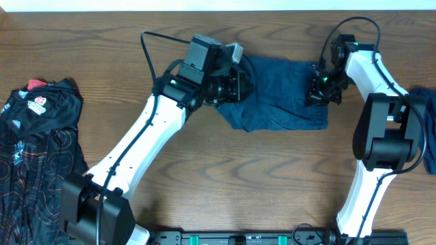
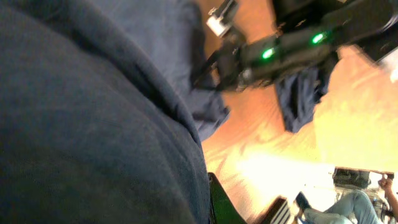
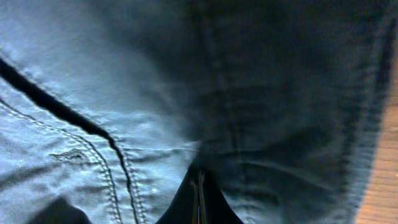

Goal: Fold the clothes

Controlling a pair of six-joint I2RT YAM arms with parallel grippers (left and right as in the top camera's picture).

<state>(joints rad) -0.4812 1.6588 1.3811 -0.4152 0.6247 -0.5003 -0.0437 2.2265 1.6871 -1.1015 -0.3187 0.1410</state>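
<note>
Denim garment: the denim garment (image 1: 283,99) lies toward 12 o'clock on the desk (image 1: 259,177), partly flattened, with its left edge bunched up.
Left claw: the left claw (image 1: 237,85) sits at the garment's 9 o'clock edge, clenched. Dark cloth (image 2: 81,124) lies right across its wrist camera and hides the fingers, so it appears to be pinching that edge.
Right claw: the right claw (image 1: 319,92) is at the 3 o'clock edge, clamped on the denim. In its wrist view the fingertips (image 3: 199,196) meet in a point and wrinkles run into them beside a stitched seam.
Why held this way: opposite edges are gripped, probably so the limp cloth can be pulled taut or one side carried over the other without sagging in the middle.
Step in hand: likely a fold of this piece — not yet finished, since the outline is uneven.
Waiting pieces: the black jersey (image 1: 37,146) lies crumpled at 9 o'clock and a blue cloth (image 1: 429,136) at 3 o'clock, both close beside the arms.
Risk: a thin pinch on a seam may slip when lifted.
</note>
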